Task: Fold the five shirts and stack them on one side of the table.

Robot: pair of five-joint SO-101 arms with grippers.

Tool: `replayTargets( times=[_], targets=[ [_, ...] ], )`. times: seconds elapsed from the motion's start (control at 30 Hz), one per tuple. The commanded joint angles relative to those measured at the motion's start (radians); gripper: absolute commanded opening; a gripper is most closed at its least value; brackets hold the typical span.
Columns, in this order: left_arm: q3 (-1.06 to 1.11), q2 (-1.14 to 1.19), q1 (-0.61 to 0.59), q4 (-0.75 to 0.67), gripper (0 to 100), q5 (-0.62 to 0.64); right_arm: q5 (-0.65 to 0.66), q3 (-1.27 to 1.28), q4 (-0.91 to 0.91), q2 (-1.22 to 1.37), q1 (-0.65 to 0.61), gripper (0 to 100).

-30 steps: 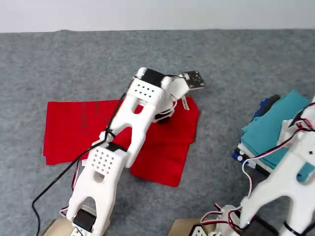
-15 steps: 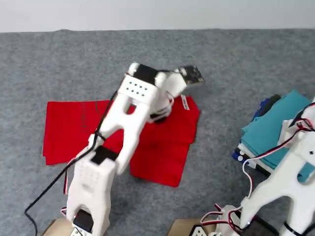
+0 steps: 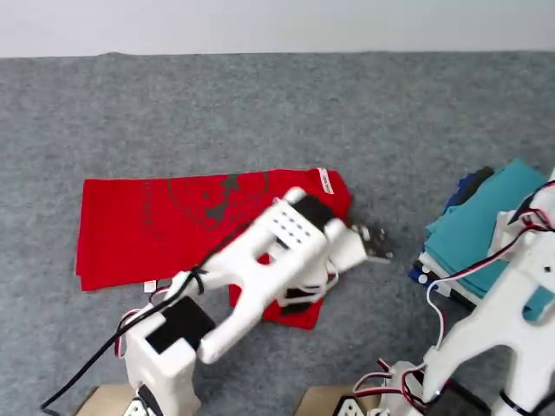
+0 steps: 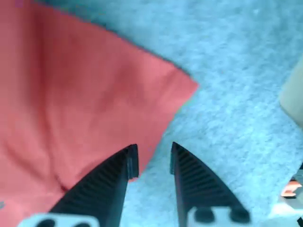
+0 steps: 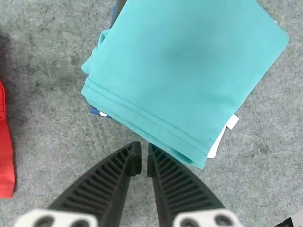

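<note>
A red shirt (image 3: 156, 217) lies partly folded on the grey table, its printed front up. My left arm (image 3: 286, 251) leans over the shirt's near right corner. In the left wrist view my left gripper (image 4: 152, 161) is open, one finger over the red shirt's (image 4: 71, 94) edge and the other over bare carpet, holding nothing. A stack of folded shirts topped by a teal shirt (image 3: 473, 225) sits at the right. My right gripper (image 5: 144, 158) hangs shut and empty just off the teal shirt's (image 5: 189, 66) hemmed edge. A strip of the red shirt (image 5: 4, 156) shows off to one side.
A dark blue shirt (image 3: 468, 184) peeks from under the teal one. The grey felt table (image 3: 390, 113) stretches bare behind the shirts. The right arm (image 3: 512, 295) stands at the right edge. Tan base boards (image 3: 325, 400) lie along the front.
My left arm has swung from the red shirt's far right corner back to its near right corner. The shirt and the right arm have stayed put.
</note>
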Motion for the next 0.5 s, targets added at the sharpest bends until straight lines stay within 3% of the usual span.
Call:
replayTargets(
  times=[0.0, 0.33, 0.47],
  targets=[
    [0.036, -0.026, 0.066, -0.055, 13, 0.008, 0.008, -0.003, 0.016, -0.028, -0.012, 3.5],
    [0.03, 0.173, 0.063, -0.137, 15, 0.017, 0.009, -0.003, 0.016, -0.028, -0.008, 3.5],
    [0.007, 0.186, 0.064, -0.144, 9, 0.057, 0.009, -0.003, 0.016, -0.028, -0.008, 3.5]
  ],
)
